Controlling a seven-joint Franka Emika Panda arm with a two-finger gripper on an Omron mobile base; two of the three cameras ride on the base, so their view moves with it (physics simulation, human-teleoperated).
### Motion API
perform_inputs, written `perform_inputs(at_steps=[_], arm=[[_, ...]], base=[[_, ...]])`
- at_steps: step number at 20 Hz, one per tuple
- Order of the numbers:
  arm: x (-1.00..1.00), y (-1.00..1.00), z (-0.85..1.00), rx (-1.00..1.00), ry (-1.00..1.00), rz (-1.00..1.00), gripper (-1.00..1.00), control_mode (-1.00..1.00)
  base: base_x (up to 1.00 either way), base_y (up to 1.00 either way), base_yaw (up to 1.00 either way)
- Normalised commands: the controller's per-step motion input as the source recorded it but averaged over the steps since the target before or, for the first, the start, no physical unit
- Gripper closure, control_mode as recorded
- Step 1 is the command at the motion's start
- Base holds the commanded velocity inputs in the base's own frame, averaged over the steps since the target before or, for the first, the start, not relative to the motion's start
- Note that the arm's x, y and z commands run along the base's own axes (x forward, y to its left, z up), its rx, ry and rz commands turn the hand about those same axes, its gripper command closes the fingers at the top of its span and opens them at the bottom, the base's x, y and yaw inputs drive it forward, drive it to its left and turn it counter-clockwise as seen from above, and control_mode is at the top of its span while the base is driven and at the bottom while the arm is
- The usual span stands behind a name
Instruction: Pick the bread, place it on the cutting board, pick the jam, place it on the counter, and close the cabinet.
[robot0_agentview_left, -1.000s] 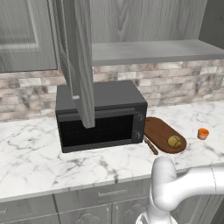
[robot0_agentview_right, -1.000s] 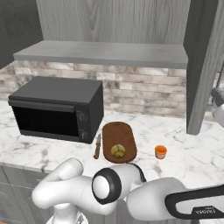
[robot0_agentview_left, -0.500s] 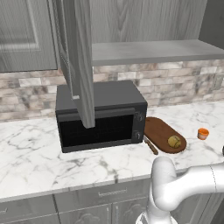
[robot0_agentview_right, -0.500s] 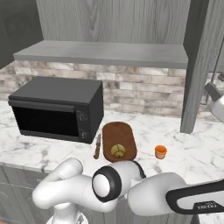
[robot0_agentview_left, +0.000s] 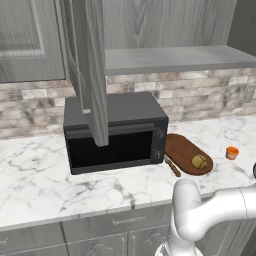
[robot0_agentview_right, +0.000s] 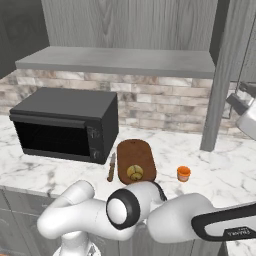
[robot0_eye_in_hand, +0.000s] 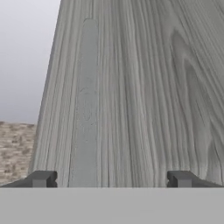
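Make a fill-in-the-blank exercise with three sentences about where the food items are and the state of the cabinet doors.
1. The bread lies on the ____.
2. The jam stands on the ____, apart from the cutting board.
3. The doors of the cabinet are ____, so its shelf shows above the microwave.

Missing words: cutting board; counter; open
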Motion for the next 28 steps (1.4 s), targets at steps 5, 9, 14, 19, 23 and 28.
perform_inputs(at_steps=[5, 9, 14, 19, 23, 28], arm=[[0.01, 0.31, 0.00, 0.00, 0.00, 0.03, -1.00, -1.00], [0.01, 0.33, 0.00, 0.00, 0.00, 0.00, -1.00, -1.00], [0.07, 0.33, 0.00, 0.00, 0.00, 0.00, -1.00, -1.00], [0.01, 0.36, 0.00, 0.00, 0.00, 0.00, -1.00, -1.00], [0.00, 0.35, 0.00, 0.00, 0.00, 0.00, -1.00, -1.00], [0.03, 0.28, 0.00, 0.00, 0.00, 0.00, -1.00, -1.00]], base=[[0.00, 0.00, 0.00], [0.00, 0.00, 0.00], [0.00, 0.00, 0.00], [0.00, 0.00, 0.00], [0.00, 0.00, 0.00], [0.00, 0.00, 0.00]])
